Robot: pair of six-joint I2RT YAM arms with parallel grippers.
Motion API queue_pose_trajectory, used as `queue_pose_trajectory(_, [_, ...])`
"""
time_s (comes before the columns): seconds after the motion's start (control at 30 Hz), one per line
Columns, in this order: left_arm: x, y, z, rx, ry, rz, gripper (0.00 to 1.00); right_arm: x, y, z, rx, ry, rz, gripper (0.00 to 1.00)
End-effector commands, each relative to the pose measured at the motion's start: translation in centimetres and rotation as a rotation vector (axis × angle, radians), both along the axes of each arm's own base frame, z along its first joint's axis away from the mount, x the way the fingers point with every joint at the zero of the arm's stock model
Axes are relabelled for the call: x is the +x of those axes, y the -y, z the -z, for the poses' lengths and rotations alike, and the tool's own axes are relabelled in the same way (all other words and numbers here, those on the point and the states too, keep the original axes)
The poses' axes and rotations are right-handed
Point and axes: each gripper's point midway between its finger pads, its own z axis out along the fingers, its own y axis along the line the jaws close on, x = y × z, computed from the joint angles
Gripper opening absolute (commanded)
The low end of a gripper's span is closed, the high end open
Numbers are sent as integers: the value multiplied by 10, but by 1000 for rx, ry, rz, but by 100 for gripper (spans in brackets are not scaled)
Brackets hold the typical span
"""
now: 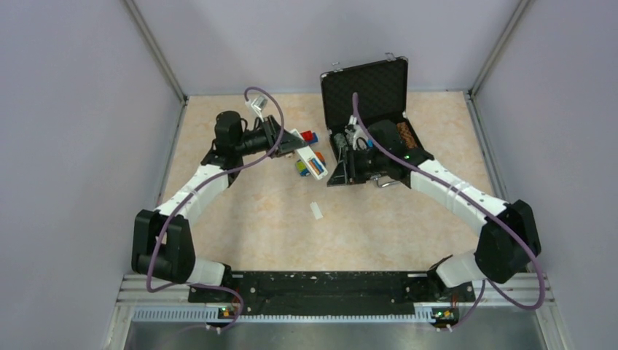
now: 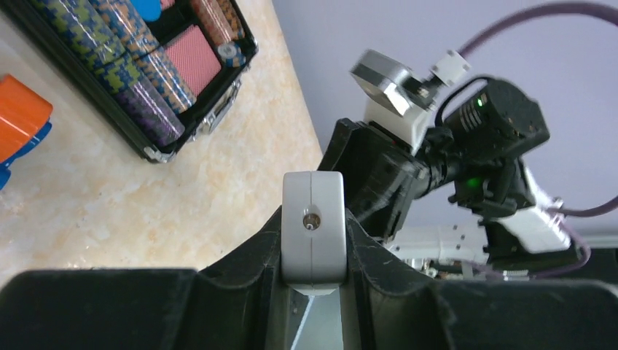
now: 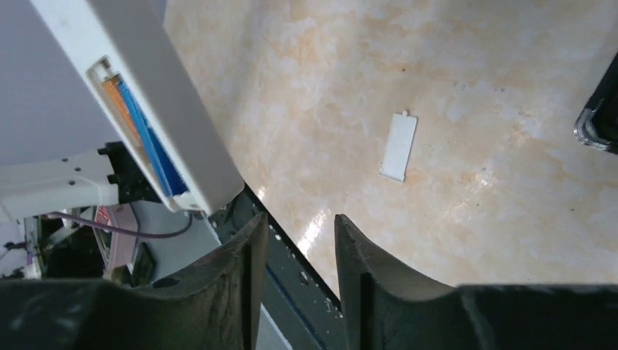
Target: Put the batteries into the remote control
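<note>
left gripper [image 2: 313, 251]: clamped on one end of the remote control [image 3: 178, 109], at 11 o'clock on the table [image 1: 379, 233].
batteries [image 3: 146, 138]: orange and blue, side by side in its open compartment.
toy vehicles [image 1: 310, 136]: crowded around the remote.
cover [image 1: 316, 210]: flat, 6 o'clock of the remote.
right gripper [image 3: 297, 233]: narrow gap, nothing held, above bare table near the centre, just left of the black case [image 1: 368, 87].

Overhead: high behind bases, facing down on beige marbled tabletop [image 1: 291, 240]. Left wrist: close, sighting along slim white bar-shaped remote control [image 2: 313, 226] toward right arm [image 2: 466, 146]. Right wrist: close, tilted down; small flat white cover piece [image 3: 399, 146] shared with overhead.
</note>
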Motion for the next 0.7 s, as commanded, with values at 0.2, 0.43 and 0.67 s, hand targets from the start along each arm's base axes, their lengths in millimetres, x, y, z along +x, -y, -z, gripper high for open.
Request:
queue_pose_trajectory(0.2, [36, -12, -93, -201, 36, -258, 0, 29, 0, -130, 390, 249, 183, 71])
queue_pose_trajectory(0.43, [37, -19, -116, -291, 10, -320, 0, 49, 4, -146, 505, 184, 368, 82])
queue_pose_trajectory(0.67, [29, -21, -123, -356, -24, -317, 0, 63, 3, -157, 678, 122, 471, 84])
